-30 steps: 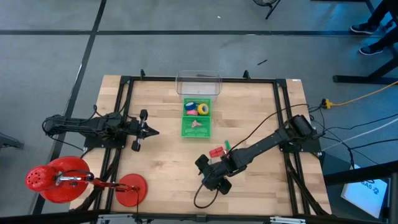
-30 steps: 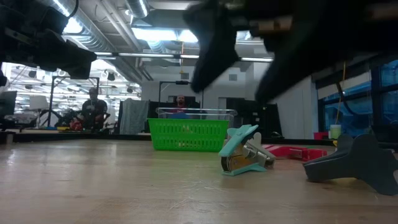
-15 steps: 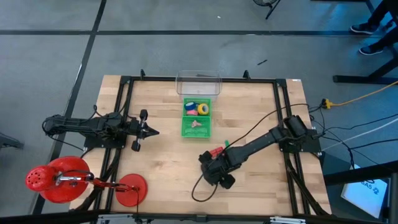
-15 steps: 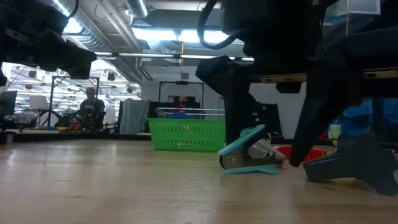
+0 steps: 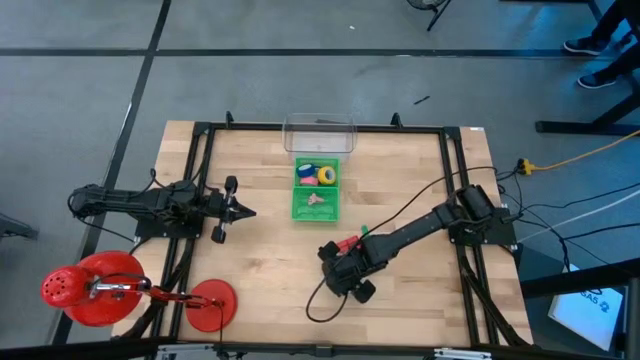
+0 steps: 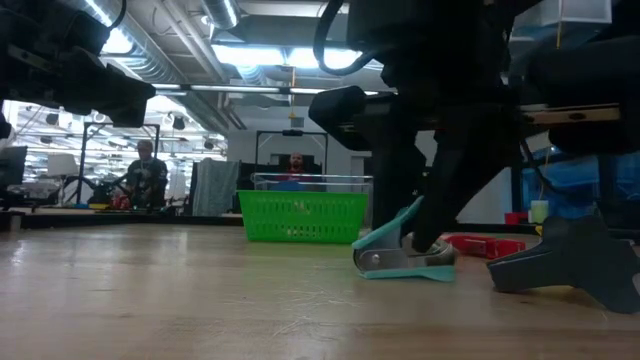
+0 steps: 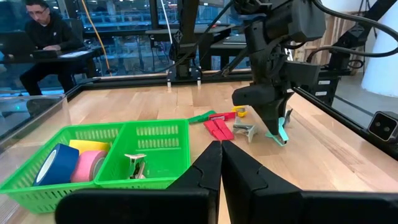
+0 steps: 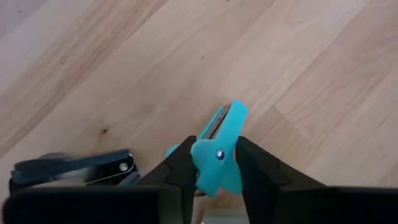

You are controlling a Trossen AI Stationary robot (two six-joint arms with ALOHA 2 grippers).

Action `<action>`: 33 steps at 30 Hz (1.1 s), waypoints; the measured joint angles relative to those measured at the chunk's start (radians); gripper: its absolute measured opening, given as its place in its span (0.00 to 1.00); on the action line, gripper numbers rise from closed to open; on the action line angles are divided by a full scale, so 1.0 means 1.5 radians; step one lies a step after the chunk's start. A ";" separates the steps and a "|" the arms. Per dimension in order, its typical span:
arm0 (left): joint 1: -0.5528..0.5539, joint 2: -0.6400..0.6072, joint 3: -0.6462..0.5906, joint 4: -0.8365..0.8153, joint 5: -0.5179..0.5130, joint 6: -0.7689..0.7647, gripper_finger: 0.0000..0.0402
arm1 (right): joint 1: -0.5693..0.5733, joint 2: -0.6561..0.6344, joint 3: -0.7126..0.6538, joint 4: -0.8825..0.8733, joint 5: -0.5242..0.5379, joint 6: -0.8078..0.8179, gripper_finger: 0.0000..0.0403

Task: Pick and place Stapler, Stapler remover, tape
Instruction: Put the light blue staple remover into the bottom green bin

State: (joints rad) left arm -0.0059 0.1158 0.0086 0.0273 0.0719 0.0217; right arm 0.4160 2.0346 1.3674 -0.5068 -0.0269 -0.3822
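While the right end effector [image 8: 214, 163] clamps the teal staple remover [image 8: 217, 152] low on the wooden surface [image 5: 260, 270] | left end effector [image 7: 221, 163] together, waiting by the green basket [image 7: 155, 134] | risk: narrow pinch, remover may twist loose when lifted.

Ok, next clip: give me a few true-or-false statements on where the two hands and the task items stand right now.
1. The right hand has its fingers closed around the teal staple remover. True.
2. The teal staple remover already lies in the green basket. False: it is on the table, in front of the basket.
3. The tape rolls sit in one basket compartment. True.
4. The left hand holds a tape roll. False: it holds nothing, fingers together, waiting at the table's left.
5. A red stapler lies on the wood. True.
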 joint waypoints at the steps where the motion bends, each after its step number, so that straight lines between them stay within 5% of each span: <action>1: 0.000 0.000 0.000 0.000 0.000 0.000 0.02 | 0.000 0.000 0.000 0.000 0.000 0.005 0.22; 14: 0.000 0.000 0.000 0.000 0.000 0.000 0.02 | 0.000 0.000 0.057 -0.002 0.000 0.162 0.22; 33: 0.000 0.000 0.000 0.000 0.000 0.000 0.02 | -0.026 -0.001 0.270 -0.048 -0.002 0.160 0.22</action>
State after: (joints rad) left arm -0.0059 0.1158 0.0086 0.0273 0.0719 0.0216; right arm 0.3772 2.0336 1.7721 -0.5787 -0.0297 -0.1417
